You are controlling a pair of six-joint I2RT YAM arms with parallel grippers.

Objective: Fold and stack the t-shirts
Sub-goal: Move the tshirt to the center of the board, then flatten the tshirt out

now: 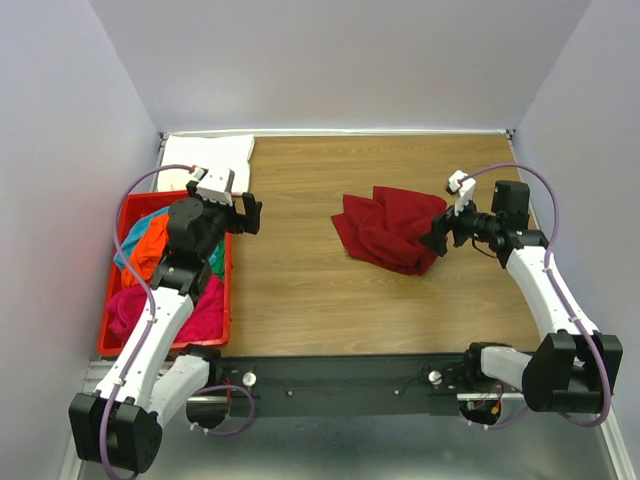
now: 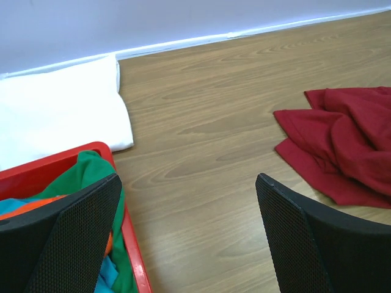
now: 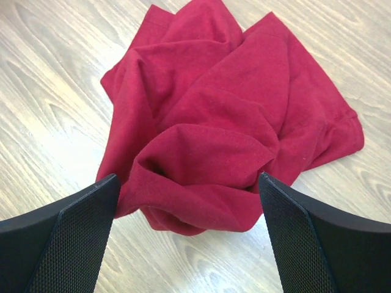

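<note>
One dark red t-shirt [image 1: 388, 228] lies crumpled on the worktop [image 1: 300, 300] directly ahead of the right jaws, which stand wide open and grip nothing. In the right wrist view the nearest bulging fold of the shirt [image 3: 201, 165] sits between the two open jaws and just beyond them. From that fold the cloth fans away to the far left and far right. The heap is too bunched to show a clear long axis, though a flat hemmed edge trails off ahead and to the right. I judge the right arm far the nearer for a first grasp. The left jaws, also open and empty, hang over the far corner of the red bin [image 1: 228, 300], and the shirt [image 2: 342, 140] lies well apart from them, ahead and to their right. Only the top view shows the right jaws at the shirt's right edge; whether they touch it I cannot tell. The left wrist view shows a folded white t-shirt [image 2: 55, 110] ahead and to the left of the left jaws, just beside the bin's rim [image 2: 134, 256]. It also shows a green t-shirt [image 2: 91, 168] heaped inside. An orange t-shirt [image 1: 150, 245] and a magenta t-shirt [image 1: 130, 300] wait there too.
</note>
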